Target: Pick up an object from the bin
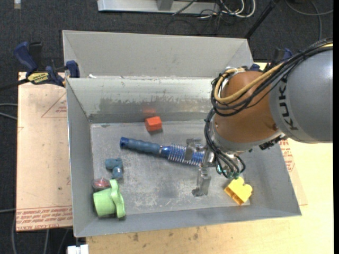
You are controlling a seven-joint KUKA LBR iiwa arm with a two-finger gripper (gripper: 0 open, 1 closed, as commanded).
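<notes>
Though the pincer (202, 187) does not show whether it is clenched, it hangs near one yellow block (238, 190) and one blue coil-ended tool (141, 146).

One blue rod-like item (151, 148) (a ribbed, coil-like section toward its right end) lies flat across the middle of the bin (159, 194) floor, slanting from upper left down to lower right. The ribbed end is just beside the tool (200, 188).
</notes>
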